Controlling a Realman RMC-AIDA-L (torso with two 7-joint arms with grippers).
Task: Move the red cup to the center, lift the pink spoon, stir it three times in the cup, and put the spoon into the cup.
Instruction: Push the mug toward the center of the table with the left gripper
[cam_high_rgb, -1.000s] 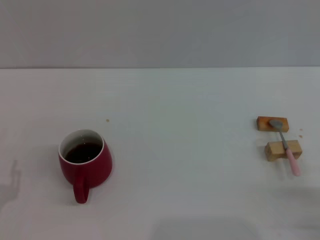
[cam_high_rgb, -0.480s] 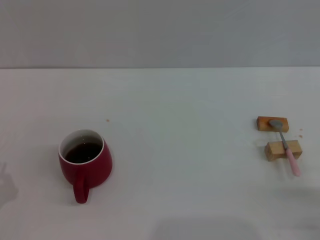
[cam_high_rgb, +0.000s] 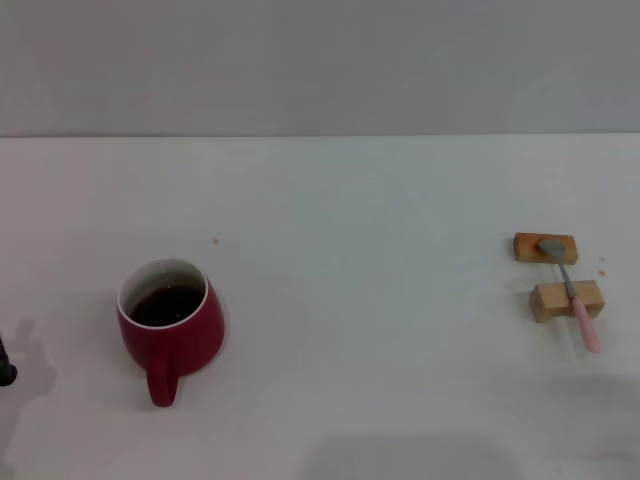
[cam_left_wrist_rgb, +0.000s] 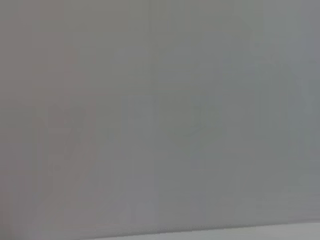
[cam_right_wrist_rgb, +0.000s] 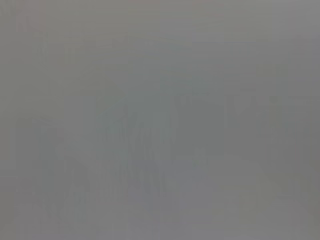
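Note:
The red cup (cam_high_rgb: 171, 325) stands on the left part of the white table (cam_high_rgb: 370, 330), dark liquid inside and its loop handle toward the front. Far to the right, the pink spoon (cam_high_rgb: 572, 292) lies across two tan wooden blocks, its grey bowl on the farther block (cam_high_rgb: 545, 247) and its pink handle reaching past the nearer block (cam_high_rgb: 566, 300). A small dark piece of my left gripper (cam_high_rgb: 4, 372) shows at the left edge of the head view, well left of the cup. My right gripper is out of view. Both wrist views show a plain grey surface, the left one also a white strip of table at the bottom.
A tiny brown speck (cam_high_rgb: 215, 241) lies on the table behind the cup. The table's far edge meets a grey wall (cam_high_rgb: 320, 60).
A dark tip of my left gripper has come into view at the left edge, and its shadow on the table has shifted. Cup and spoon have not moved.

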